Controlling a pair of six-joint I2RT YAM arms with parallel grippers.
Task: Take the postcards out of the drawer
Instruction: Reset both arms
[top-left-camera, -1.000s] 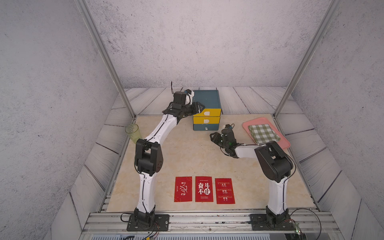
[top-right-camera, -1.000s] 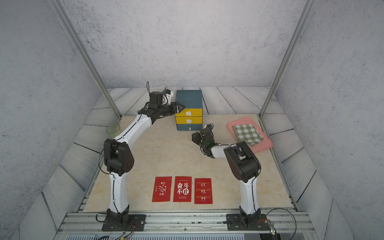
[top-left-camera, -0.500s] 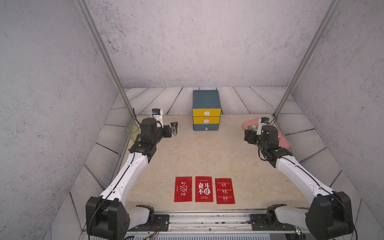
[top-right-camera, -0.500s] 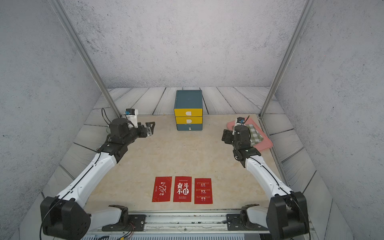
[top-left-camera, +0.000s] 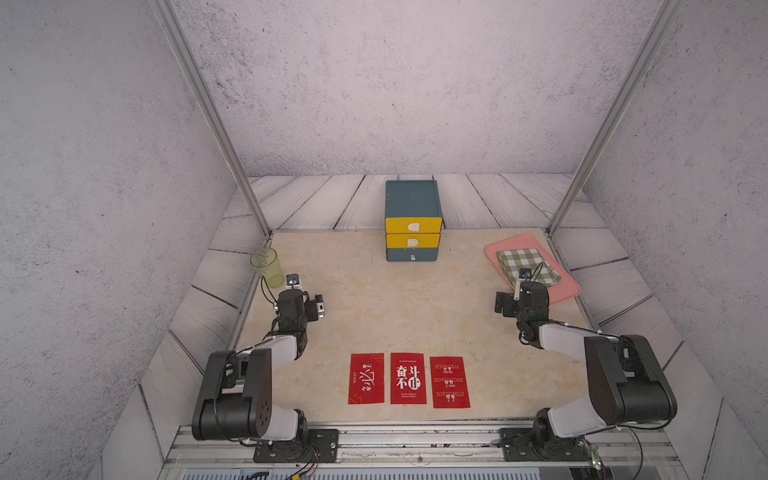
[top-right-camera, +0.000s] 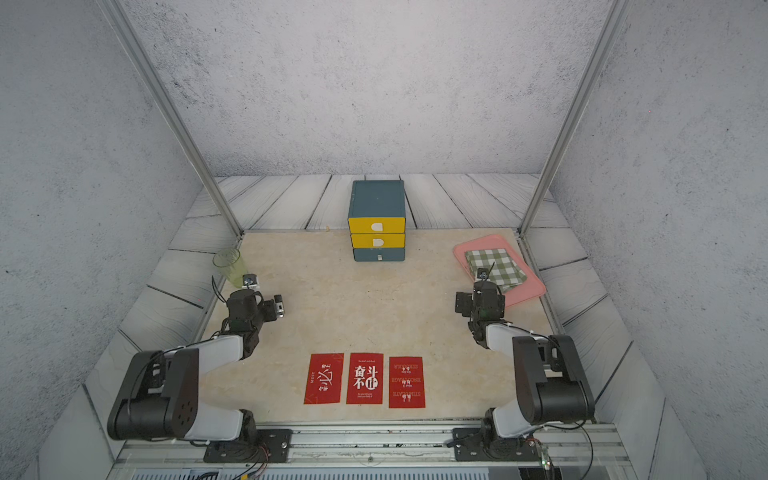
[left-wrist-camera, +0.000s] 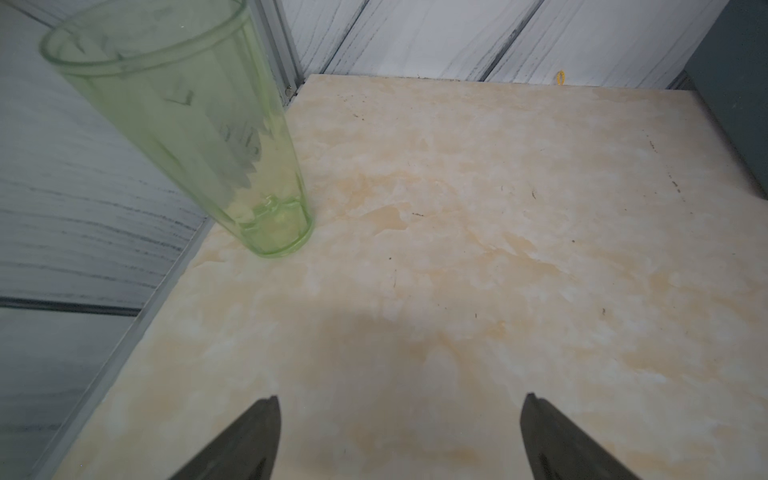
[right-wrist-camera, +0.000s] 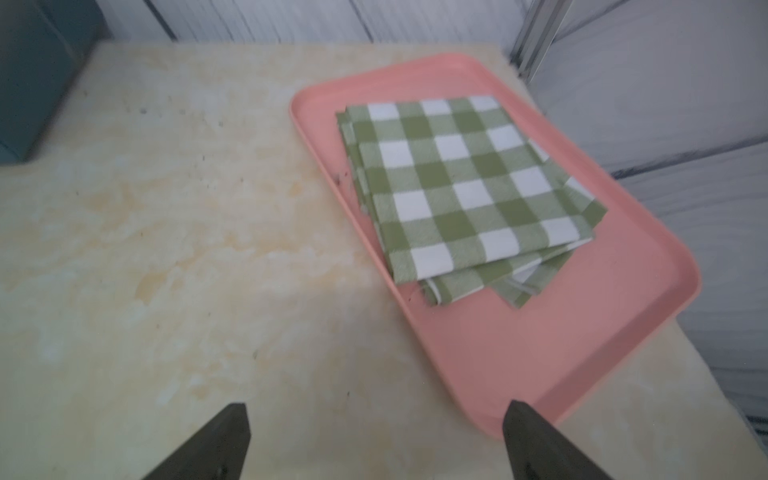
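You drew both arms back from the drawer unit (top-left-camera: 411, 224); left pincer (left-wrist-camera: 399, 399) and right pincer (right-wrist-camera: 378, 405) gaped empty; postcards (top-left-camera: 408, 379) stayed put.

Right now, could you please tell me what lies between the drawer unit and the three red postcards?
Nothing: only bare tabletop runs from the drawer unit to the postcards, as both top views show.

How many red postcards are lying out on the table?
3, side by side along the near edge of the table: left postcard, middle postcard, right postcard. The drawer unit is shut, so more could be hidden inside.
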